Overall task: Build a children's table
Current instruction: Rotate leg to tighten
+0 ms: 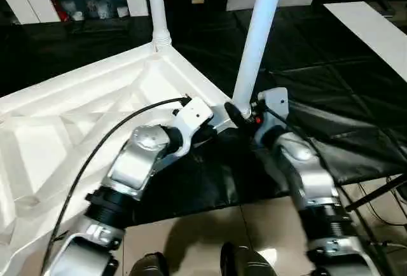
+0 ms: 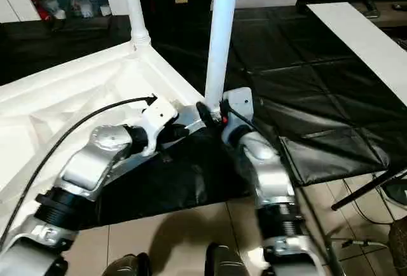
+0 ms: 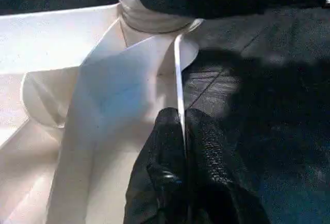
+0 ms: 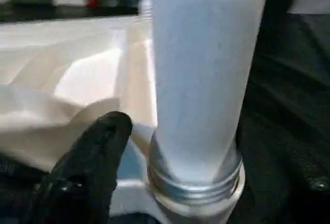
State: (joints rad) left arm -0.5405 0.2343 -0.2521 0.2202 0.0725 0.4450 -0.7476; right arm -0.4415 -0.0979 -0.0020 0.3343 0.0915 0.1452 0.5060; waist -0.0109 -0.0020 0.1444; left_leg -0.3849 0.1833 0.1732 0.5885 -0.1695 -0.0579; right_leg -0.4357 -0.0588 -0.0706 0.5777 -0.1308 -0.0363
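A: Largest item?

B: Table top (image 1: 76, 117), white, lying upside down with its ribbed underside up, on a black floor covering (image 1: 331, 85). It reaches from the left of the head views to the near corner between the two forearms.

A: Next?

B: Two legs, white tubes standing upright. The far leg (image 1: 156, 6) is seated in the far corner socket. The near leg (image 1: 255, 41) stands in the near corner socket (image 4: 193, 182), its long axis vertical with a slight tilt.

A: The pincers?

B: Left gripper (image 3: 183, 131): fingers pressed together on the thin edge wall of the table top, just short of that socket. Right gripper (image 1: 241, 118): at the foot of the near leg. One black finger (image 4: 90, 157) lies beside the tube; whether the jaws are spread or gripping, I cannot tell.

A: Relation for the next move?

B: The near leg rises directly ahead of the right gripper, which is the nearer one; the left steadies the top. Probably a turn or push about the leg's upright axis.
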